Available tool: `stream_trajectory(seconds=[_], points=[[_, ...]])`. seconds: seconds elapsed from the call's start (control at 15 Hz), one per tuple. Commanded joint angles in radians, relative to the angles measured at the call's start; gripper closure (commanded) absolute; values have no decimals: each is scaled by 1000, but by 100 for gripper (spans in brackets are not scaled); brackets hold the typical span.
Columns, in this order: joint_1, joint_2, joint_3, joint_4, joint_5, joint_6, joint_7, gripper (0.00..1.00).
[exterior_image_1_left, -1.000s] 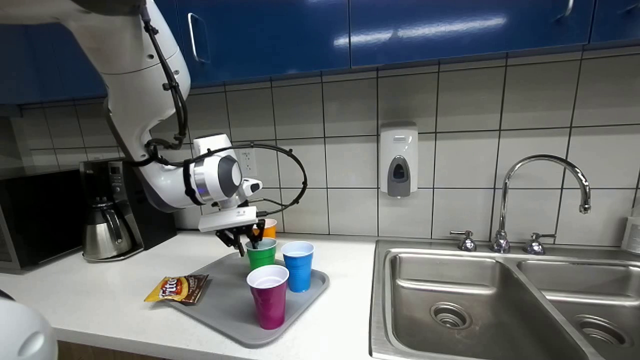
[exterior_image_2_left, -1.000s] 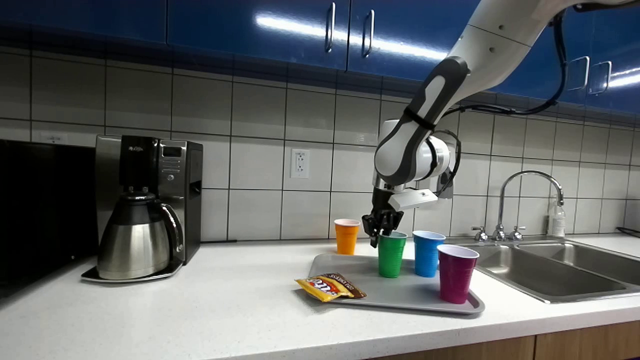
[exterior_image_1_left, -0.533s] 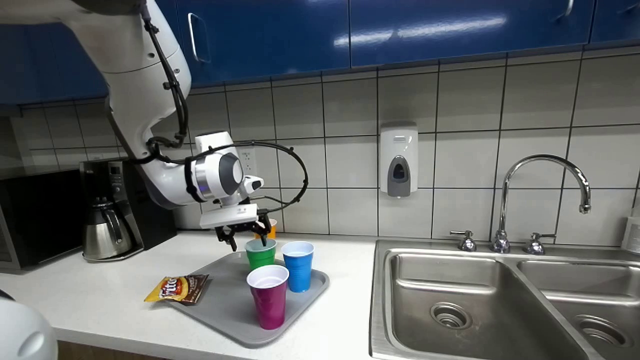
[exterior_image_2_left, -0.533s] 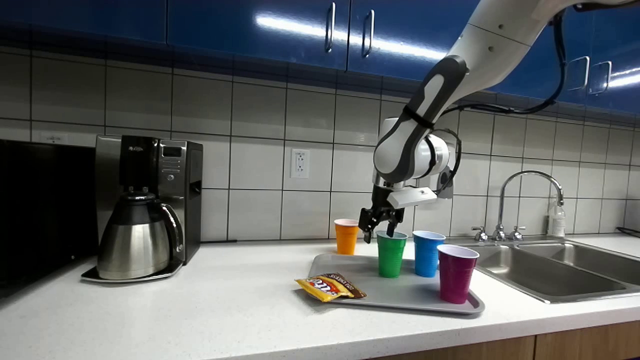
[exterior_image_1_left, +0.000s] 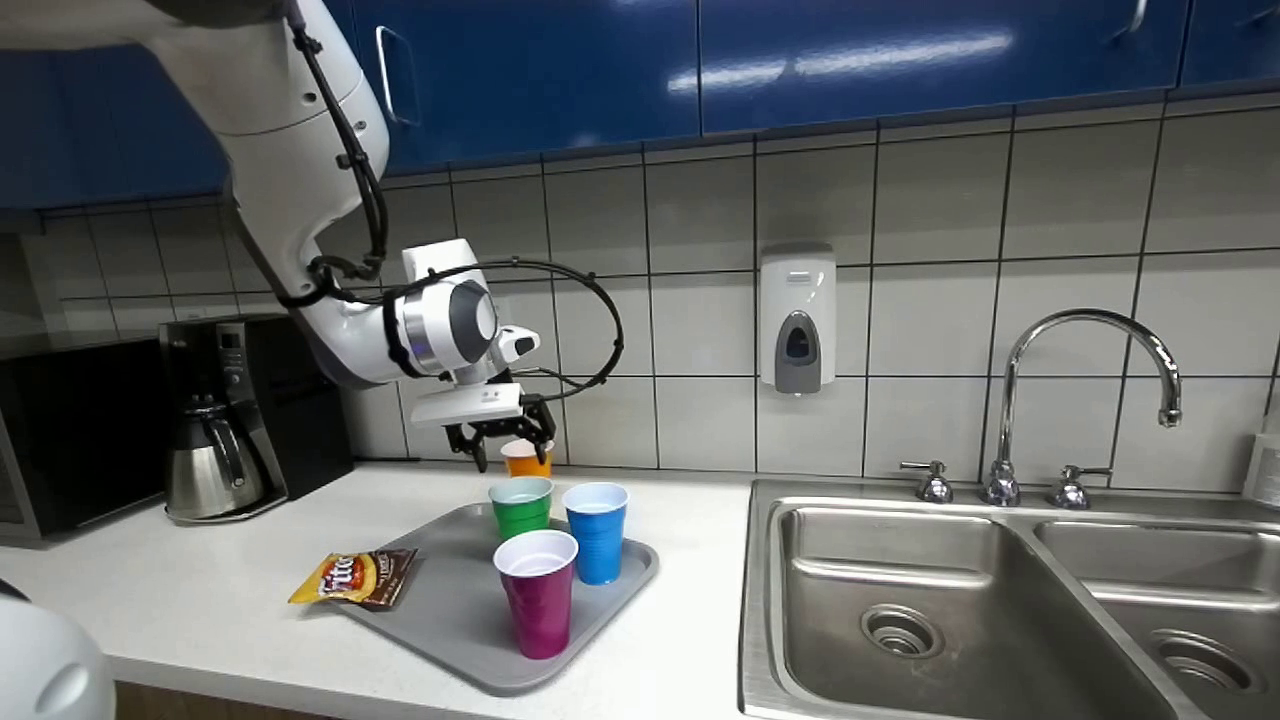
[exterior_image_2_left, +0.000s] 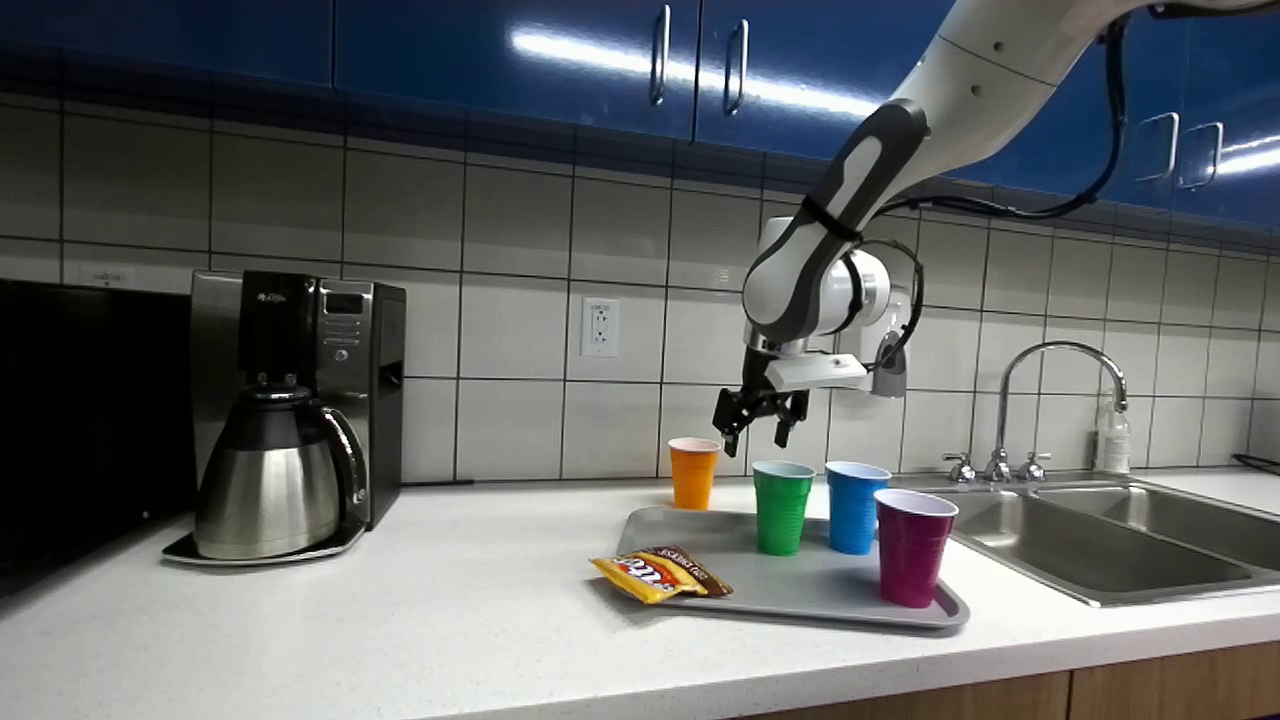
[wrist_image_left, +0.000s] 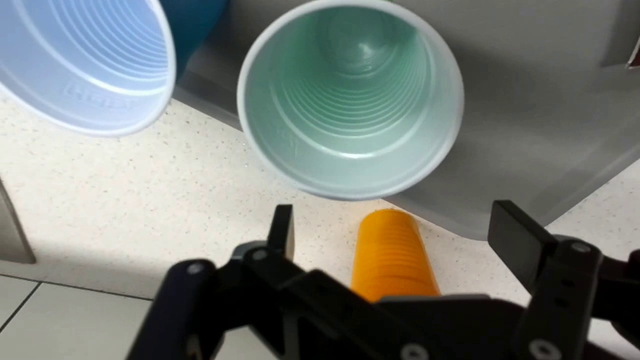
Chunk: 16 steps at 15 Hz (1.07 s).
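Observation:
My gripper stands open in the air above the green cup, apart from it, with nothing gripped. In the wrist view both fingers are spread wide. Beyond and below the gap between them shows the orange cup, upright on the counter behind the tray. The green cup's open mouth faces the wrist camera and looks empty inside. On the grey tray the blue cup and the magenta cup also stand upright. A yellow and brown snack packet lies across the tray's edge.
A coffee maker with a steel carafe stands at the left beside a black appliance. The steel sink and tap are at the right. A soap dispenser hangs on the tiled wall under blue cabinets.
The fingers have spread from a narrower gap, and the gripper has risen clear of the green cup, where one finger had reached the rim. The cups and packet stay in place.

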<state>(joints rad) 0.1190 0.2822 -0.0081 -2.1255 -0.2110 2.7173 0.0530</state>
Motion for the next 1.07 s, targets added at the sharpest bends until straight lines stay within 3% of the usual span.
stream_trajectory(seconds=[0.0,1.0], points=[[6,27,0,65,16,-44,52,0],[96,222,-19,316,17,-28,207,0]])
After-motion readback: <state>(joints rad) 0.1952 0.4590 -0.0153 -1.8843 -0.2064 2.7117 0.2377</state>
